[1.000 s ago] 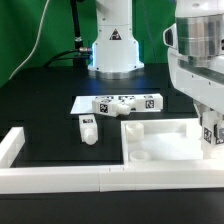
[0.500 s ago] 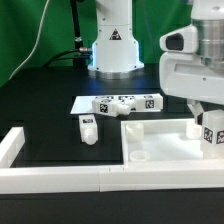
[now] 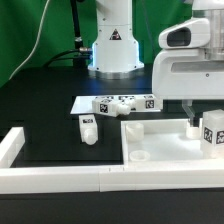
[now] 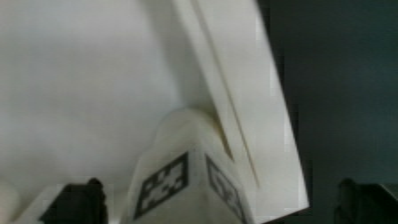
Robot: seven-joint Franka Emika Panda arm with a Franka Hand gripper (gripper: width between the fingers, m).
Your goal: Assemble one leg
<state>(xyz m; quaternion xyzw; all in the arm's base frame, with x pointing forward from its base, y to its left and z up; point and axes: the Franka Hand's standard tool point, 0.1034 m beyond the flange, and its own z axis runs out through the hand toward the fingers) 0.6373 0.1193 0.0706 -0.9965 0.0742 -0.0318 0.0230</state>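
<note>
the gripper (image 3: 208, 128) is hanging at the exterior view's right, over the near right corner of the large white panel (image 3: 160, 145). between its fingers there is a leg (image 3: 213, 137), a small white post with black-and-white tags, and the claw is wide open around this part. in the wrist view the leg (image 4: 183, 170) is showing between the two dark fingertips (image 4: 75, 200), with its tag facing the camera, and below it the raised rim of the panel (image 4: 240, 95) is running beside the flat white surface.

another leg (image 3: 88, 129) is lying alone on the black table (image 3: 45, 105), toward the exterior view's left of the panel and well apart from the gripper. behind it the marker board (image 3: 118, 102) is lying flat with several tags on it. long white border rails (image 3: 60, 178) are lying along the near edge, and the robot base (image 3: 112, 40) is standing at the back.
</note>
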